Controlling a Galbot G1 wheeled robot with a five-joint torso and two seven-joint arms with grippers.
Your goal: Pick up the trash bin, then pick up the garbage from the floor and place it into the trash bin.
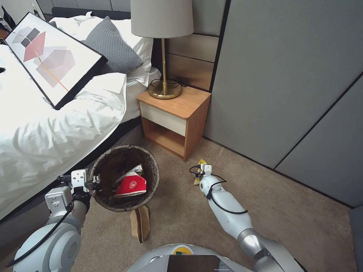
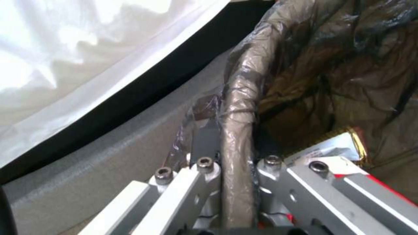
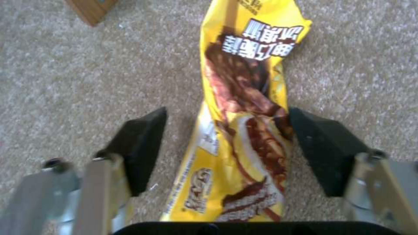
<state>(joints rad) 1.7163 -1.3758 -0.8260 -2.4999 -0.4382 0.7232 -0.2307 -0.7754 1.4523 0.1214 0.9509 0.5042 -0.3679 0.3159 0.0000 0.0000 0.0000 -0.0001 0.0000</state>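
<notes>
1. Straddling the crinkled yellow plastic snack packet [image 3: 244, 130] on the beige carpet [image 1: 287, 211], the right gripper [image 3: 226, 150] has its jaws spread wide, one black pad each side, nothing pinched yet.
2. Left gripper [image 2: 237, 169] is clamped tight on the rim of the small round trash bin with the dark wrinkled bag liner [image 1: 151, 166], by the bed.
3. Red-and-white wrapper [image 1: 131, 185] is already inside; folded brown paper [image 1: 140, 223] lies just beside the bin.
4. So we're mid-pickup, I'd say: next needs a squeeze, lift, carry over to the bin.

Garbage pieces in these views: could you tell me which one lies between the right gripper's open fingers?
The yellow snack packet on the carpet, straddled by the right gripper. The brown paper lies by the trash bin, and the red-and-white wrapper is inside it.
</notes>
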